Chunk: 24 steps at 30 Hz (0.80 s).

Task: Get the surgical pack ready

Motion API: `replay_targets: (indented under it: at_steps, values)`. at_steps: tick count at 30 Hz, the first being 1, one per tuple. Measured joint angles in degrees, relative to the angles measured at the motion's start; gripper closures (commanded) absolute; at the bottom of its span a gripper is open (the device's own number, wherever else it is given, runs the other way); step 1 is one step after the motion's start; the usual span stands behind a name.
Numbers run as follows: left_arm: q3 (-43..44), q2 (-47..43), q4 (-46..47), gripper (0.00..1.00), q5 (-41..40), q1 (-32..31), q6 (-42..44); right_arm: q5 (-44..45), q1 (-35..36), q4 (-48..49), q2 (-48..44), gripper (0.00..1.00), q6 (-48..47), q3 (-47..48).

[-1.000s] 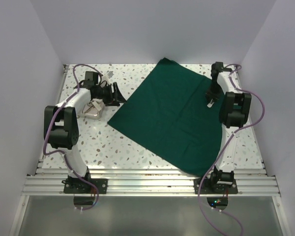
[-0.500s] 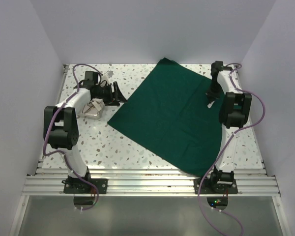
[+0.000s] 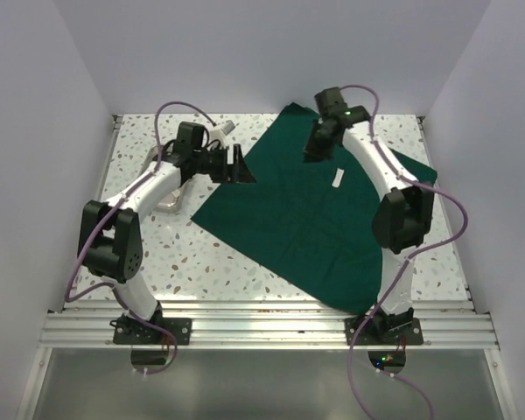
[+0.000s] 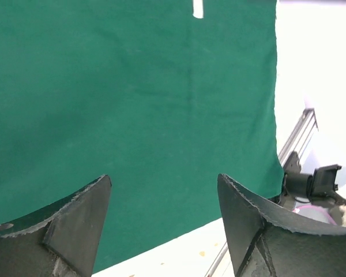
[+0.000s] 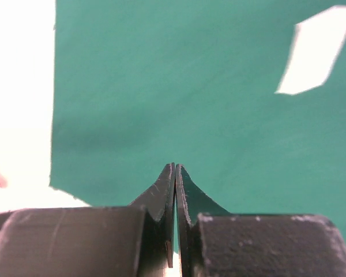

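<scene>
While the green drape [image 3: 306,219] lies spread on the tabletop [image 3: 201,254], the left gripper [image 4: 164,184] hovers open at its edge, the right gripper [image 5: 175,167] closed empty above it.

The drape [image 3: 297,219] — dark green, plain fabric — lies spread open as one wide sheet, nearly flat with faint creases. It sits turned like a diamond on the desk's [image 3: 201,262] right half, corners roughly at 12, 3, 6 and 9 o'clock — the 6 o'clock one reaching the near edge.
</scene>
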Motion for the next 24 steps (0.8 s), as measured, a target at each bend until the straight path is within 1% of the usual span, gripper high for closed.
replay_targets:
  at_steps: [3,5,8,9,10,12,13,15,18,20,24]
  values:
    - [0.0,-0.7,0.57,0.21,-1.7,-3.21,0.28,-2.69,7.56,1.31,-0.72,1.0,4.66,-2.16]
    - [0.0,-0.98,0.57,0.21,-3.15,-4.66,0.61,-3.28,11.37,1.38,-0.7,1.0,7.1,-2.97]
    - [0.0,-1.16,0.46,0.21,-5.77,-6.69,1.29,-2.45,14.27,1.14,-0.76,1.0,8.81,-3.06]
    - [0.0,-1.16,0.39,0.21,-6.16,-7.06,1.44,-2.08,14.34,1.05,-0.79,0.95,8.61,-3.06]
    - [0.0,-1.16,0.35,0.21,-6.62,-7.52,1.53,-1.49,13.94,0.96,-0.79,0.93,8.33,-3.08]
    - [-0.26,-1.51,0.37,0.21,-7.32,-8.0,1.55,-0.79,11.3,0.72,-0.57,0.81,6.43,-3.1]
    - [-0.52,-1.84,0.33,0.21,-7.58,-8.04,1.55,-0.17,9.25,0.61,-0.11,0.79,5.18,-3.02]
    - [-0.76,-2.67,0.09,0.21,-8.28,-8.04,1.55,2.49,4.94,-0.74,2.64,0.76,1.4,-0.52]
    - [-0.74,-3.15,0.0,0.22,-8.81,-8.04,1.57,8.2,0.52,-2.73,9.64,0.72,-3.41,4.94]
    - [-0.74,-3.13,-0.37,0.22,-9.2,-8.04,1.55,11.61,-0.5,-3.04,12.96,0.71,-6.12,4.98]
    - [-0.42,-3.13,-1.38,0.22,-9.68,-8.04,1.55,15.98,0.74,-3.8,16.7,0.67,-9.81,4.15]
